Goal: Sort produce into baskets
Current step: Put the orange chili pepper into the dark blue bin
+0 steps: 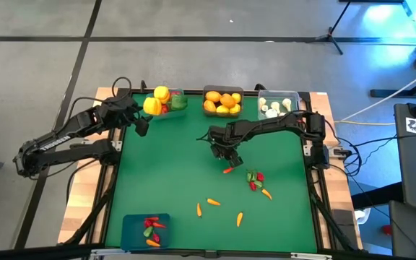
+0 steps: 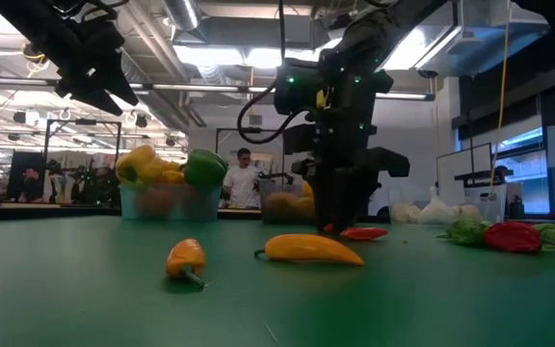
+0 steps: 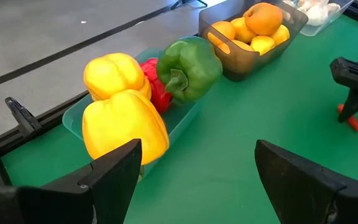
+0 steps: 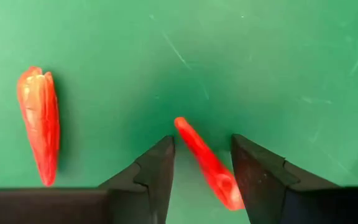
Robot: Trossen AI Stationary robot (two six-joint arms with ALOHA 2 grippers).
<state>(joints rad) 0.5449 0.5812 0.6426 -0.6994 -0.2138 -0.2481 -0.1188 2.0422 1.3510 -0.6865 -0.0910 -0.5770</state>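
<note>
Right gripper [image 1: 227, 154] is down on the green table [image 1: 172, 166], mid-table toward the far edge, fingers [image 4: 151, 171] parted and straddling a red chilli [image 4: 207, 165]. The chilli lies flat between the pads; can't tell if either pad touches it, so not a confirmed grip. A second red-orange piece [image 4: 39, 124] lies on the mat just beside it, apart. In the low view the gripper stands upright on the mat with the chilli tip sticking out at its base.

Left gripper [image 1: 141, 126] hovers at the far-left corner, next to the teal basket [image 3: 73, 115], jaws wide open and empty.

Baskets along the far edge, left to right:
- teal: two yellow peppers [image 3: 120, 99], a red one, a green pepper [image 3: 188, 68], piled above the rim
- dark grey basket [image 1: 223, 101]: oranges and lemons
- clear basket [image 1: 278, 106] at the far-right corner: white garlic bulbs

Blue basket [image 1: 146, 230] sits at the near edge, left side, with red chillies and a bit of green and orange inside.

Loose produce on the table:
- red and green cluster [image 1: 254, 178] right of centre, near the right gripper
- orange chilli just beside that cluster
- three more orange chillies toward the near edge, spread apart

People are visible in the room behind the table in the low view.
</note>
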